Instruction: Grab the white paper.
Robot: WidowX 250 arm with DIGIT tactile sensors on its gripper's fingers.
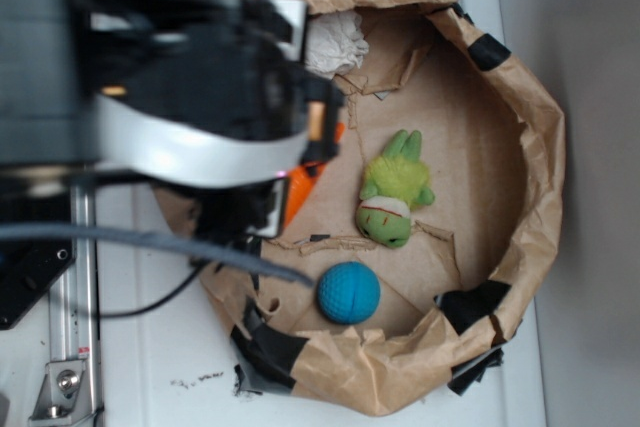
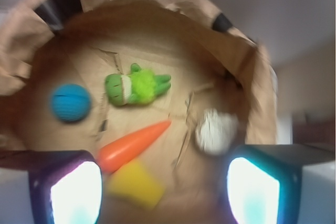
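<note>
In the wrist view, the bag (image 2: pixel 157 3) held everything: the ball (image 2: pixel 71 102) far left, the plush toy (image 2: pixel 137 87) beside it, the carrot (image 2: pixel 134 144) nearer, the paper wad (image 2: pixel 215 129) right.

White paper (image 2: pixel 216 130) near open tool's (image 2: pixel 165 187) right finger (image 2: pixel 254 187), untouched.

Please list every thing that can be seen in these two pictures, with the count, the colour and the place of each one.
white paper: one, off-white, crumpled, inside the bag near its wall
brown paper bag: one, brown with black tape, rolled open on the white table
ball: one, blue, inside the bag
plush toy: one, green, mid-bag
carrot: one, orange, near the gripper
yellow piece: one, beside the carrot
gripper: one, open, above the bag
</note>
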